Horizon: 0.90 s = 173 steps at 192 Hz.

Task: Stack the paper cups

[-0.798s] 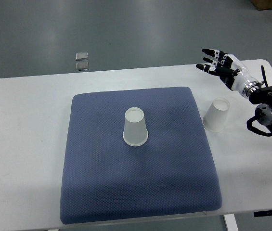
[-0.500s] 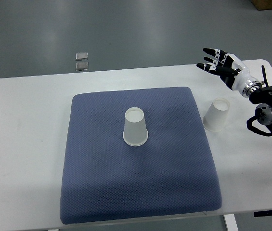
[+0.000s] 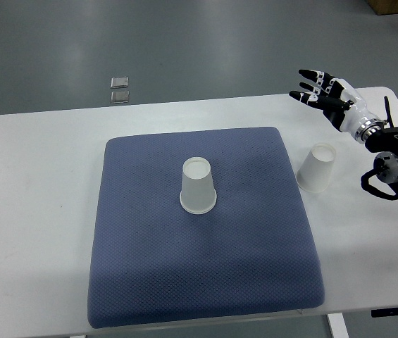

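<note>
Paper cup stands upside down near the centre of the blue mat. A second paper cup stands inverted on the white table, just beside the mat's right edge. Right hand hovers beyond it, fingers spread, grasping nothing.

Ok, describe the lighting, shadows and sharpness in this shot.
Top view: soft, even lighting with no glare on the white table; only faint shadows under the cup on the pad and the cup on the table; everything is in focus, including the right hand.
</note>
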{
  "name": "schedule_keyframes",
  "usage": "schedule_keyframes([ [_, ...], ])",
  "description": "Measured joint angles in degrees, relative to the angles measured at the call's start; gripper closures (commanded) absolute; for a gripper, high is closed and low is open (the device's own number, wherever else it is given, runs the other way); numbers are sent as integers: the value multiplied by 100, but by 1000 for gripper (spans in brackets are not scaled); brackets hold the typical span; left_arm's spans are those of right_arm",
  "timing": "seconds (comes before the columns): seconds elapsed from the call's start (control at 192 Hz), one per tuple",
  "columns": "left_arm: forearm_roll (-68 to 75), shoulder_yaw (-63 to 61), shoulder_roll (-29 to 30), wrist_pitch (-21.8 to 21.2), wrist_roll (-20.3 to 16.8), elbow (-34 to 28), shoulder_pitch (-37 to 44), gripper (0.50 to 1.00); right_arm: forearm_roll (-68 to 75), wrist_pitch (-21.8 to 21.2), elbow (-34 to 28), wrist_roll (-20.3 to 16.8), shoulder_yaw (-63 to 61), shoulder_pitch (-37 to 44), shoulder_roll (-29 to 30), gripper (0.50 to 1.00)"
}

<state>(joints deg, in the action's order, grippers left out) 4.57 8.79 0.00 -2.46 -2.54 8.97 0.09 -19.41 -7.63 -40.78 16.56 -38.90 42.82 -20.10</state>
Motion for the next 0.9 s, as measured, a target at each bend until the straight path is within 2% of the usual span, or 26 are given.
schedule_keyframes([
  [0.511,0,0,0,0,3,5,0,500,8,-57,354,-9,-12,41,-55,572],
  [0.902,0,0,0,0,3,8,0,500,8,-113,378,-4,-8,86,-254,572],
])
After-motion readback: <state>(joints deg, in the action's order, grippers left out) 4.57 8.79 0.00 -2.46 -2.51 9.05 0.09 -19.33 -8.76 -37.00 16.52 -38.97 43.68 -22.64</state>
